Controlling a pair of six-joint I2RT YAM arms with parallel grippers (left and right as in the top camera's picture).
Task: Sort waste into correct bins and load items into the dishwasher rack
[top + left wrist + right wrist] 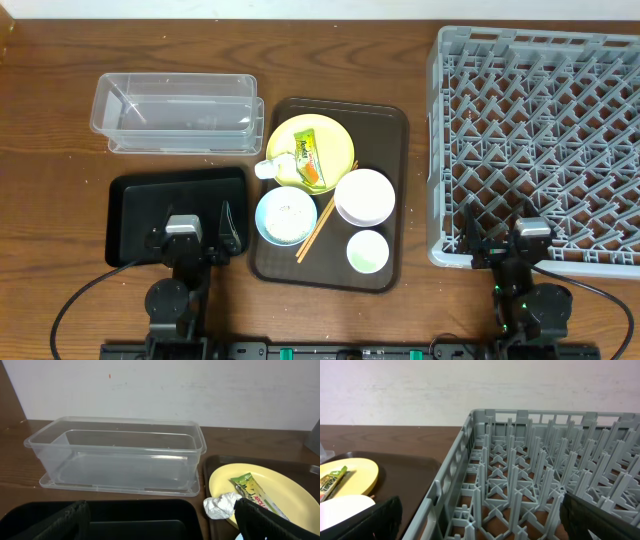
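Wrapper (310,158) on plate (290,135) noted ahead-right of left gripper (200,228) (spread), axis roughly fore-aft; right gripper (497,235) (spread) judged farther.

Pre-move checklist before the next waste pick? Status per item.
1. Left gripper and right gripper open, empty: ok.
2. Printed wrapper lies uncovered on yellow plate: ok.
3. Crumpled white scrap at the plate's rim, uncovered: ok.
4. Clear tub empty: ok.
5. Dishwasher rack empty: ok.
6. Chopsticks clear of light blue bowl: cannot tell.
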